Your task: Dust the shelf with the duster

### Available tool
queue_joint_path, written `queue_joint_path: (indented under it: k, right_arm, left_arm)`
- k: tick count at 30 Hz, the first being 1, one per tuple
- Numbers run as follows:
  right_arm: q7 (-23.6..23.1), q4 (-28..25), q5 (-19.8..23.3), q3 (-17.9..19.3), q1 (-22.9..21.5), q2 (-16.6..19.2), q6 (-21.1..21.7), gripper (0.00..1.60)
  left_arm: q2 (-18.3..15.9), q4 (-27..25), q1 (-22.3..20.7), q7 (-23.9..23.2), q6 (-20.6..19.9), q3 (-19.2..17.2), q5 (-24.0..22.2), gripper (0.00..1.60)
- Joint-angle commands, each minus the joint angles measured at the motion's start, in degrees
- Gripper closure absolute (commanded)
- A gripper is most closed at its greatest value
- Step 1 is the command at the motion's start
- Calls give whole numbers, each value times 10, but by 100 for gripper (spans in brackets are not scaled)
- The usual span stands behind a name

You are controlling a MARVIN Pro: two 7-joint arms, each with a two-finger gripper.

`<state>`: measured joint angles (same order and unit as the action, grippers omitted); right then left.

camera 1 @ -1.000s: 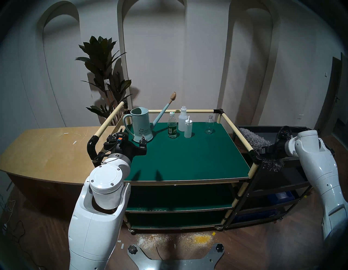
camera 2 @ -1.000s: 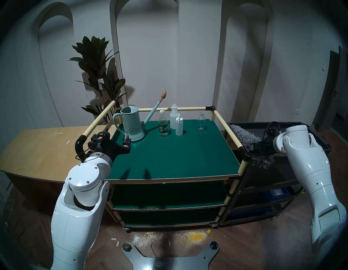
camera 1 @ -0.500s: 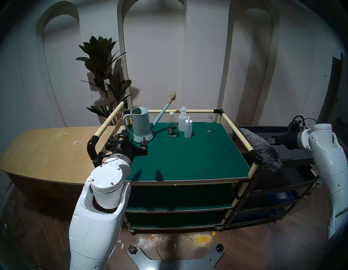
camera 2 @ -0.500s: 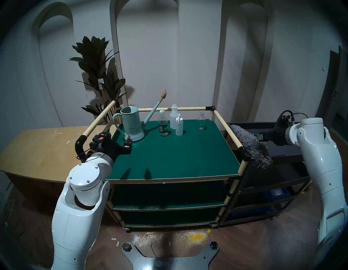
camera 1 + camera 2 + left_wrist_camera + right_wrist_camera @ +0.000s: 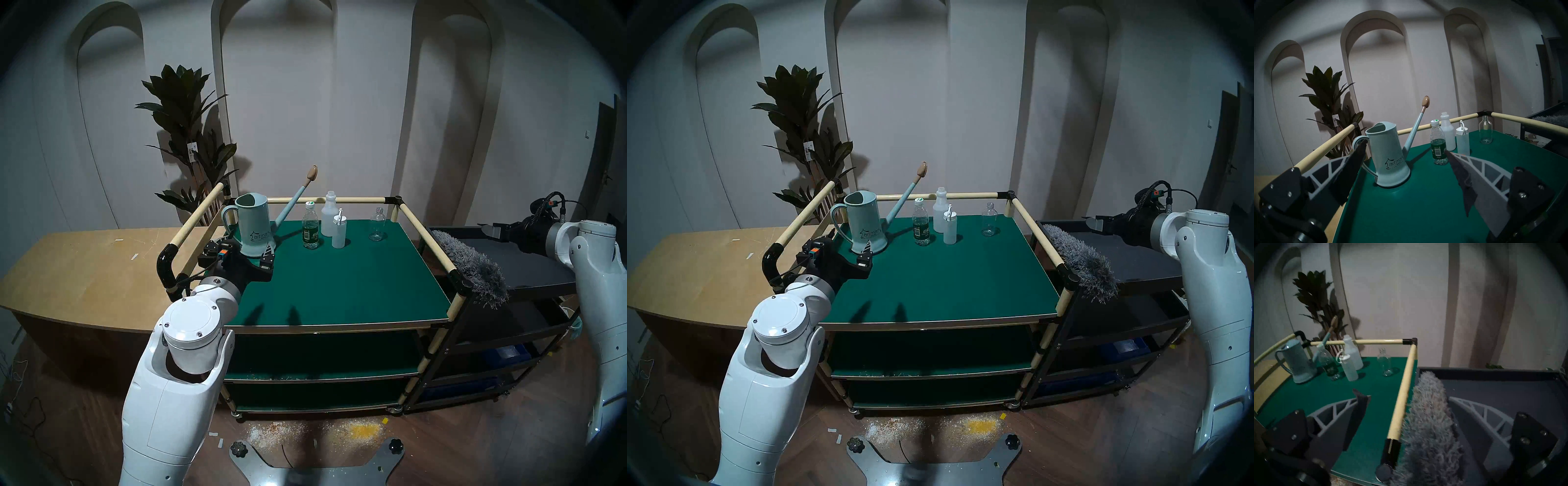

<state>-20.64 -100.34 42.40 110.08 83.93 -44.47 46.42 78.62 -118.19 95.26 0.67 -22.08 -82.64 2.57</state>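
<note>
The shelf (image 5: pixel 339 281) (image 5: pixel 949 275) (image 5: pixel 1423 203) (image 5: pixel 1322 392) is the dark-green top board of the cream-railed cart. The grey fluffy duster (image 5: pixel 471 264) (image 5: pixel 1081 261) (image 5: pixel 1429 421) lies on the black cart's top tray, along the right rail, its near end hanging over the edge. Its handle does not show. My right gripper (image 5: pixel 488 230) (image 5: pixel 1093 222) (image 5: pixel 1402 394) hovers open and empty above the tray, behind and to the right of the duster. My left gripper (image 5: pixel 242 249) (image 5: pixel 849 241) (image 5: pixel 1405 146) is open well above the shelf's left side.
A pale blue watering can (image 5: pixel 254 224) (image 5: pixel 1390 152) stands right in front of the left fingers. Several bottles (image 5: pixel 310 227) stand along the back rail (image 5: pixel 339 200). The black tray cart (image 5: pixel 529 268) adjoins on the right, a wooden counter (image 5: pixel 84 271) on the left.
My right gripper has drawn away from the duster, up and to the right, leaving it lying on the black cart. My left gripper has edged slightly to the right.
</note>
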Motion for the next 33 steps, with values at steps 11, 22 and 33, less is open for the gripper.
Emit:
queue_joint_path:
  k: [11,22,33]
  right_arm:
    - [46,-106,12,-92,80,-132,-138,0]
    - [163,-119,-51,-172,102,-210,-239,0]
    - [288,-101,-155,-238,89,-287,-338,0]
  left_arm:
    - [3,64,-68,35,36,-7,27,0]
    - [13,93,-71,23,55,-26,-10,0]
    - [10,118,-62,-11,86,-25,-42,0]
